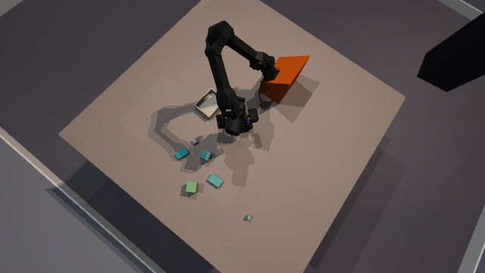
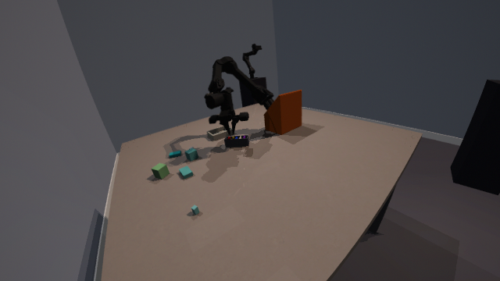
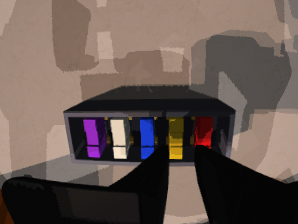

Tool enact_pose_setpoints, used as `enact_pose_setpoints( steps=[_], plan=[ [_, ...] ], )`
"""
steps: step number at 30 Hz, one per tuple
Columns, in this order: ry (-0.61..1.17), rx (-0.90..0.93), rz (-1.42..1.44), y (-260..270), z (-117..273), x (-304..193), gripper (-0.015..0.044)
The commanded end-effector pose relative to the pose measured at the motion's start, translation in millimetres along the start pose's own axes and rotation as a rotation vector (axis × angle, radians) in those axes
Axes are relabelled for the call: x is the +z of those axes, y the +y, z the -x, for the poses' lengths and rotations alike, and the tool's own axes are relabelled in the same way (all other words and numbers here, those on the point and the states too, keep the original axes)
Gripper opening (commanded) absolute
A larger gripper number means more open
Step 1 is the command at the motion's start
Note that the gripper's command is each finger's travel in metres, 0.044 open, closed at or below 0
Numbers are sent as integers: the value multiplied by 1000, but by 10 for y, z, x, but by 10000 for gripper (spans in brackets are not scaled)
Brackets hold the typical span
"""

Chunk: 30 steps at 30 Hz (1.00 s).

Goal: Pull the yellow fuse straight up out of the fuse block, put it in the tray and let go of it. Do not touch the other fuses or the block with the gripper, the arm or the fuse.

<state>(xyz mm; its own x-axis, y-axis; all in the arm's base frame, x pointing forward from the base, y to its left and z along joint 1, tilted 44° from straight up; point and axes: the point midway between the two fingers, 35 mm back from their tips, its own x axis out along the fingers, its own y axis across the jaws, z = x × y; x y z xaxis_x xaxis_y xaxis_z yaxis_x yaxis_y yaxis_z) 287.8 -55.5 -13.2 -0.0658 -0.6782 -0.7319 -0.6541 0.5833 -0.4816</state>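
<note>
The gripper is hovering with narrowly parted, empty jaws straddling the yellow fuse, seated 4th from the purple end of the fuse block. Descending off-centre risks clipping the red fuse or blue fuse flanking it.

Black fuse block holds purple, white, blue, yellow, red fuses.

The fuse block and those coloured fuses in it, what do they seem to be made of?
The fuse block looks like matte black plastic: dark, flat-sided, with no shine. The fuses, such as the yellow fuse, look like glossy coloured plastic, bright and evenly tinted. Neither is certain; the wrist view is coarse.
</note>
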Motion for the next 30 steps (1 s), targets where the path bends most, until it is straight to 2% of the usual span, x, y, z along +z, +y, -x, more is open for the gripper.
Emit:
enact_pose_setpoints(
  steps=[1, 30],
  plan=[
    [6, -1, 7, 7, -55, -12, 74],
    [7, -2, 7, 11, -244, -11, 74]
  ],
)
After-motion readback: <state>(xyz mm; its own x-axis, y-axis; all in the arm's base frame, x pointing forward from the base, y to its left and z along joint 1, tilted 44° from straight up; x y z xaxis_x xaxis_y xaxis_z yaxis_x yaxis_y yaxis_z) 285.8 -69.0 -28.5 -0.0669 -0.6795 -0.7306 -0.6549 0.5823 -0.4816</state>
